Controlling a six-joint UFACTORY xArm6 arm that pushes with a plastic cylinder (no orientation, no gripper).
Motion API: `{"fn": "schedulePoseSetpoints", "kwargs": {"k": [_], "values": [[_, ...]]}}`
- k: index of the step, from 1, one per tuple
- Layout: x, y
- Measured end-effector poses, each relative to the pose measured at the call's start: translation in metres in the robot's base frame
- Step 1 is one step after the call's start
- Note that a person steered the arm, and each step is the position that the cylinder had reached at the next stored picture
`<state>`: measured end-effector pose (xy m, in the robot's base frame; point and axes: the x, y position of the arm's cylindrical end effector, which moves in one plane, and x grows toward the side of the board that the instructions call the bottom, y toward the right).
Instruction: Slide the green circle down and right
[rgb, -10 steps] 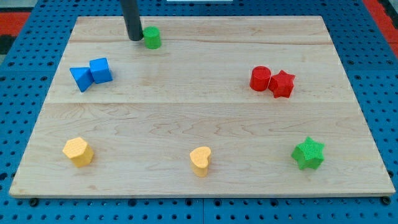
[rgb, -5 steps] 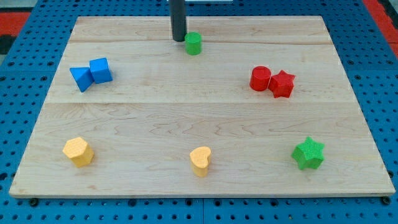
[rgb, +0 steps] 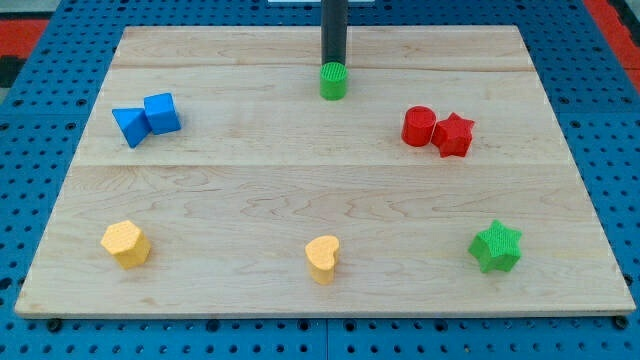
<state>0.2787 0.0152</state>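
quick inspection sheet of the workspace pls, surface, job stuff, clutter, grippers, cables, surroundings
surface: wooden board, flat, made of joined planks.
job's things: green circle near the view's top centre, upright, apart from all other blocks.
clutter: two blue blocks touching at the view's left; red cylinder touching red star at the right; yellow block at bottom left; yellow heart at bottom centre; green star at bottom right.
grippers: no jaws; my tip sits against the green circle's top side.
cables: nothing seen.
surroundings: blue pegboard around the board, red at the top corners.
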Motion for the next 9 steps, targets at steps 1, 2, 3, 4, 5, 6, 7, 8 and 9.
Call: {"fn": "schedulePoseSetpoints", "kwargs": {"k": [1, 2, 3, 4, 5, 6, 7, 8, 9], "values": [[0.024, 0.000], [0.058, 0.002], [0.086, 0.009], [0.102, -0.018], [0.122, -0.017], [0.143, 0.008], [0.155, 0.011], [0.159, -0.036], [0.163, -0.065]]}}
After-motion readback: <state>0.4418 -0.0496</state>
